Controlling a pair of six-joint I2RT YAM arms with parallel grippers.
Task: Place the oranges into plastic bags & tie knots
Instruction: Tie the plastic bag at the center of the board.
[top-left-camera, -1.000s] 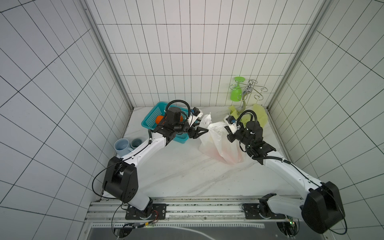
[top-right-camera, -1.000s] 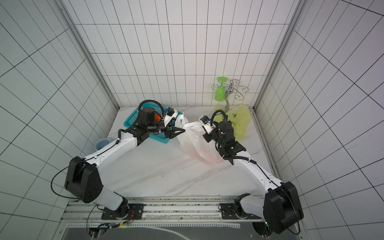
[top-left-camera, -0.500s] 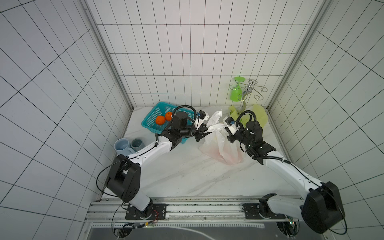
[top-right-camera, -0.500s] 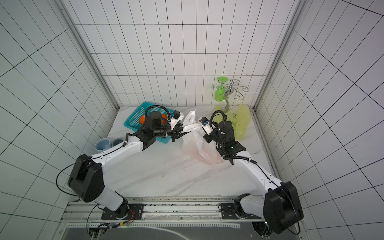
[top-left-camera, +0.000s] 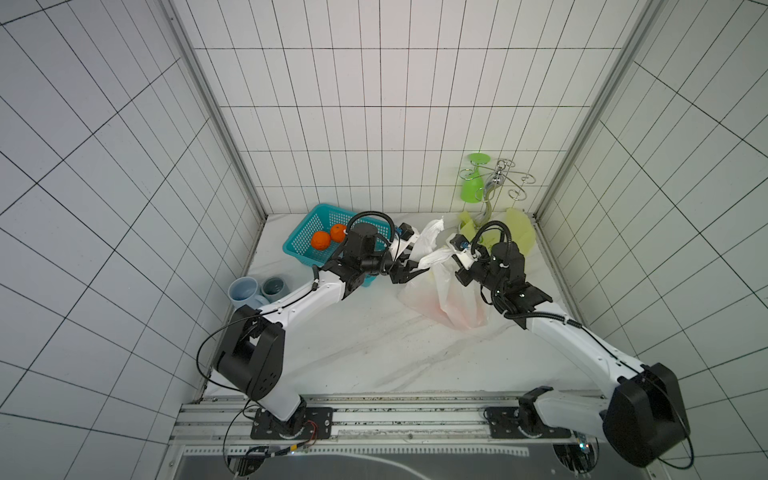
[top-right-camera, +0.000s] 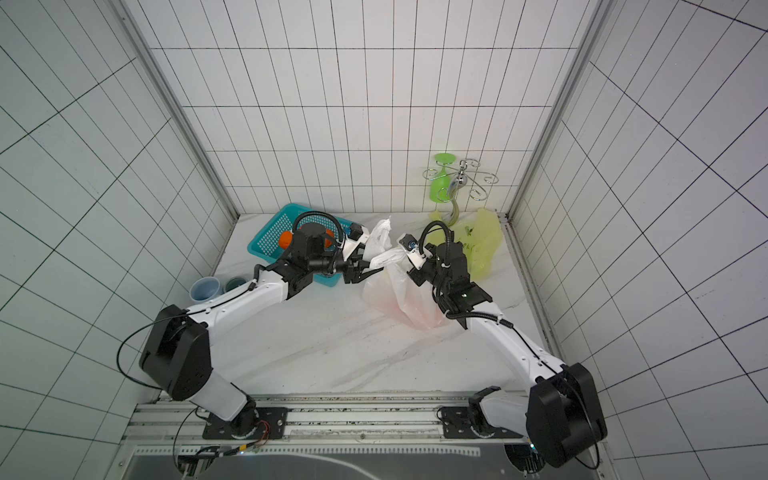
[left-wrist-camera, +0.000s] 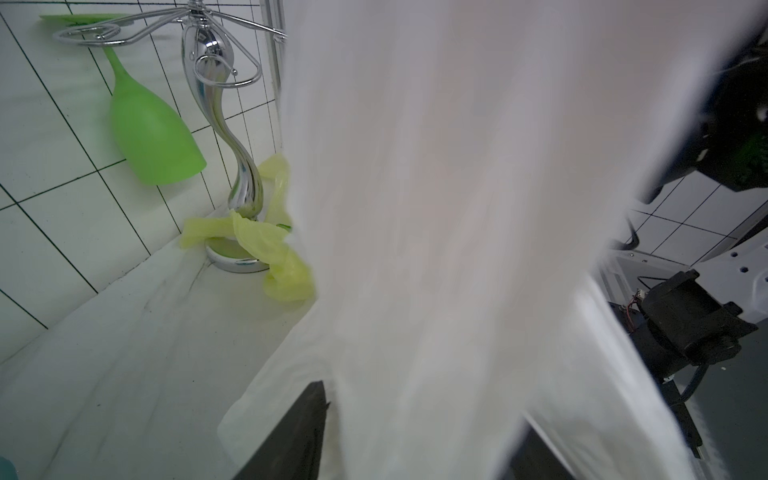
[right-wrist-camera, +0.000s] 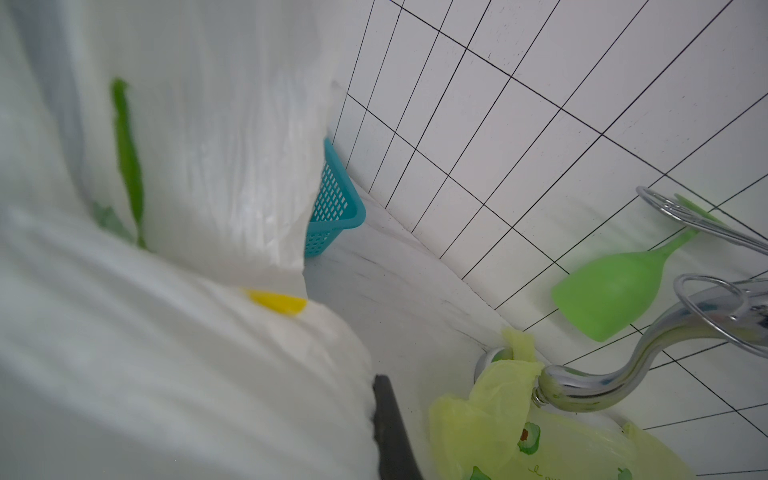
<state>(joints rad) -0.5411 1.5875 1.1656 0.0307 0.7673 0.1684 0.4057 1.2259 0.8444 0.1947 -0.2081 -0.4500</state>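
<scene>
The white plastic bag (top-left-camera: 449, 299) (top-right-camera: 403, 299) stands on the table with an orange tint showing through its film. One twisted handle (top-left-camera: 434, 259) stretches between both grippers. My right gripper (top-left-camera: 457, 266) (top-right-camera: 411, 266) is shut on that handle; in the right wrist view one finger (right-wrist-camera: 386, 415) shows beside the film. My left gripper (top-left-camera: 409, 274) (top-right-camera: 361, 274) (left-wrist-camera: 422, 405) is open, jaws apart around the handle's other end. Two oranges (top-left-camera: 320, 240) (top-left-camera: 338, 232) lie in the teal basket. The yellow-green bag (top-left-camera: 519, 232) (right-wrist-camera: 540, 449) lies at the back right. No knots show.
The teal basket (top-left-camera: 307, 241) sits at the back left, against the wall. Two mugs (top-left-camera: 245, 289) (top-left-camera: 273, 286) stand by the left wall. A chrome rack (top-left-camera: 494, 183) holding a green wine glass (top-left-camera: 473, 187) stands in the back right corner, over the yellow-green bag.
My left arm shifted slightly right at the bag's handle, uncovering the oranges. Its jaws narrowed, then spread again. The right arm kept still.
</scene>
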